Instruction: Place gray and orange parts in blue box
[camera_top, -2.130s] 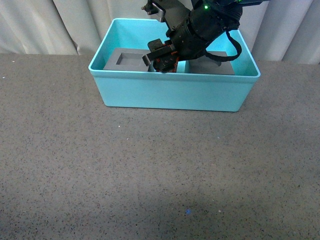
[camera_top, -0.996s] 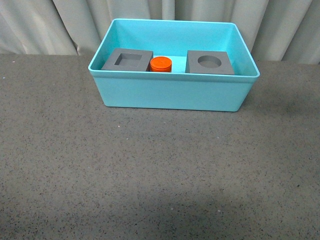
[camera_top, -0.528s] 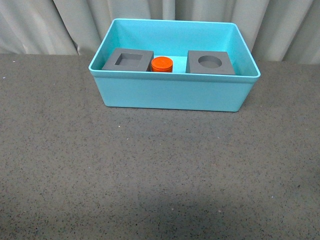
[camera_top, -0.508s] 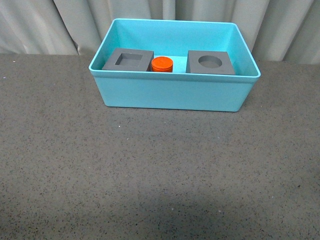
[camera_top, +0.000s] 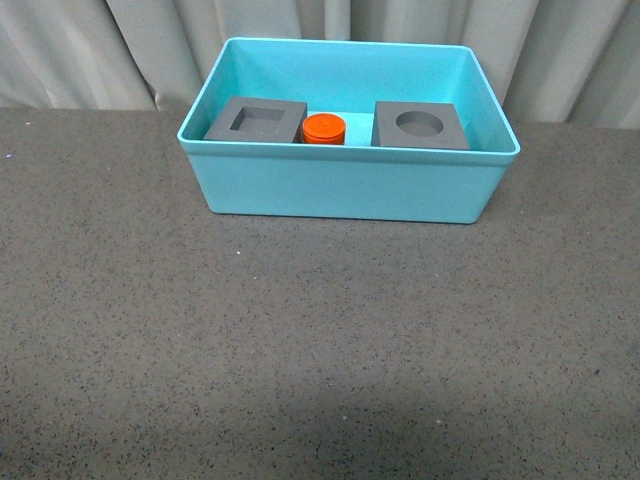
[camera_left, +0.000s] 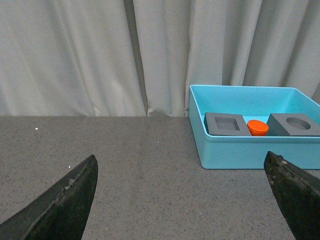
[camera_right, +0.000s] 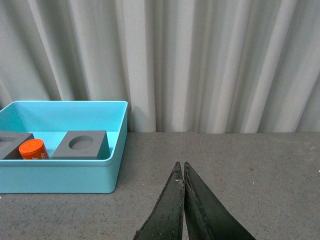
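Front view: the blue box (camera_top: 348, 185) sits on the dark speckled bench (camera_top: 300, 340), close to the pale curtain (camera_top: 100, 50) behind it. Inside, three parts stand in a row along the near wall. The gray cube with the square recess (camera_top: 258, 120) is at the left, the orange cylinder (camera_top: 324, 129) is just beside it, and the gray cube with the round recess (camera_top: 421, 125) is at the right, apart from the cylinder. Neither arm shows in this view.

Left wrist view: the left hand (camera_left: 182, 200) is spread wide, its two dark fingertips (camera_left: 65, 200) at opposite lower corners of the picture with bare bench between them, holding nothing. It sits well apart from the blue box (camera_left: 250, 150). The square-recess cube (camera_left: 227, 124), the orange cylinder (camera_left: 258, 127) and the round-recess cube (camera_left: 295, 124) are all inside the box; from this angle the cylinder seems to touch the square-recess cube, though I cannot be sure.

Right wrist view: the right hand (camera_right: 181, 205) is clenched, its two dark fingers (camera_right: 170, 210) pressed together to a point with nothing between them, above bare bench. The blue box (camera_right: 62, 175) lies well off to one side, holding the orange cylinder (camera_right: 33, 149) and the round-recess cube (camera_right: 82, 144); only a corner of the square-recess cube (camera_right: 10, 143) shows at the picture's edge.
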